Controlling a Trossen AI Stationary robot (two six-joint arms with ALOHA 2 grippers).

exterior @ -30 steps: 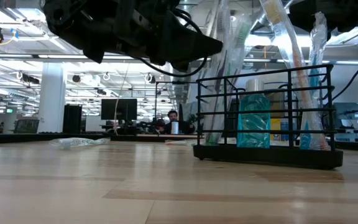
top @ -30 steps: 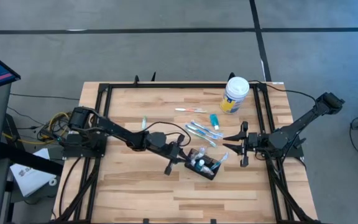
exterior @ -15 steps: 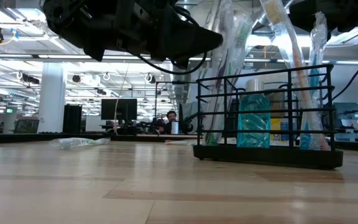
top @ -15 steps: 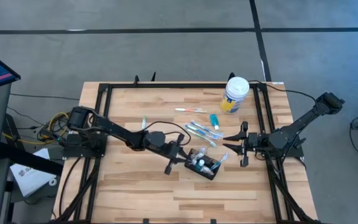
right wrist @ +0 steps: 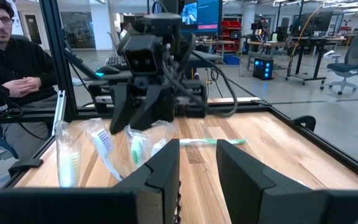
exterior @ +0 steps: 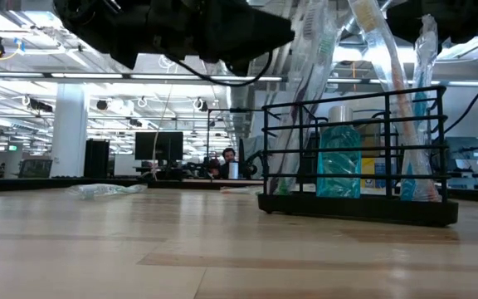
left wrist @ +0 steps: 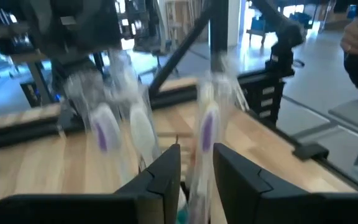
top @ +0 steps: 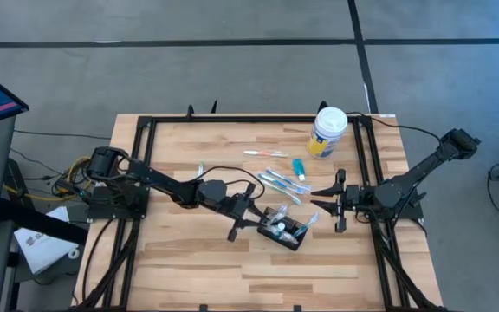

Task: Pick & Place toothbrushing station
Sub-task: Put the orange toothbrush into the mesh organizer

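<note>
The toothbrushing station (top: pixel 284 230) is a black wire rack standing on its base on the wooden table, right of centre. It holds a teal bottle (exterior: pixel 338 162) and several wrapped toothbrushes (exterior: pixel 388 50) upright. My left gripper (top: pixel 258 217) hovers at the rack's left end, open. In the left wrist view its fingers (left wrist: pixel 166 171) stand on either side of a wrapped toothbrush (left wrist: pixel 207 124); I see no touch. My right gripper (top: pixel 317 198) waits open just right of the rack, pointing at it.
Loose wrapped toothbrushes (top: pixel 277 182) and a teal tube (top: pixel 299 167) lie beyond the rack. A white-lidded, yellow-labelled tub (top: pixel 328 132) stands at the far right. Black frame rails (top: pixel 145 130) edge the table. A person (right wrist: pixel 11 56) sits beyond the near side.
My left gripper has risen a little beside the rack's left end. The rack and my right gripper have kept still.
</note>
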